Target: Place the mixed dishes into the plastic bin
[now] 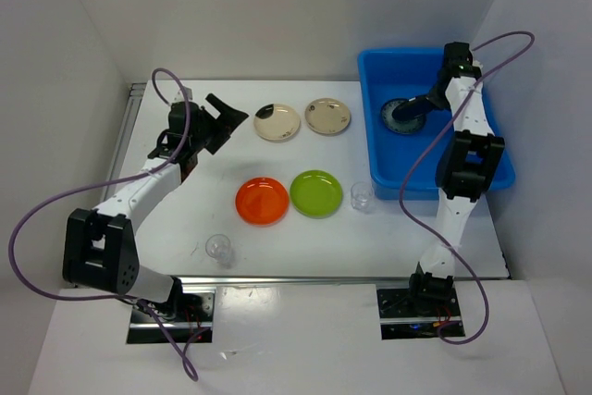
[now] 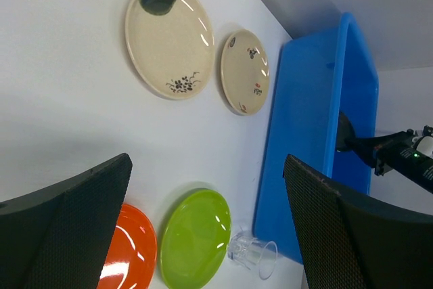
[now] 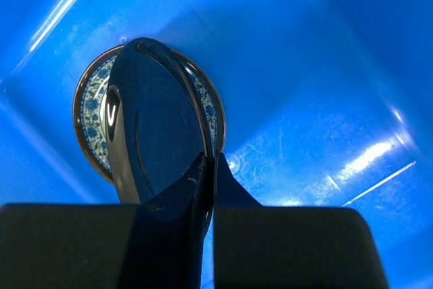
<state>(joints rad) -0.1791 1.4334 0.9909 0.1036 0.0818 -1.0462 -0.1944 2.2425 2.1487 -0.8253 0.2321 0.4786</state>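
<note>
Top external view showed the white bench (image 1: 185,215) carrying, at its right side, the large rectangular bright blue plastic bin (image 1: 398,162). A round dark-rimmed plate with a blue floral pattern (image 3: 91,120) lay flat on the bin floor. Above it a glossy black round plate (image 3: 155,133) was gripped by its rim in the clenched right pincer (image 3: 208,167) and stood steeply on edge. Whether the two plates touched could not be told. It was judged that the black plate should be lowered and tipped toward flat before release, so that it would be stacked rather than dropped on its edge.

Outside the bin, on the bench, were seen:
- a beige round plate with a dark patch (image 1: 277,122)
- a second beige plate (image 1: 328,117)
- an orange plate (image 1: 262,200)
- a lime green plate (image 1: 316,192)
- two small clear cups (image 1: 363,196) (image 1: 219,248)

The left pincer (image 2: 208,160) was seen released above the bench, grasping nothing.
</note>
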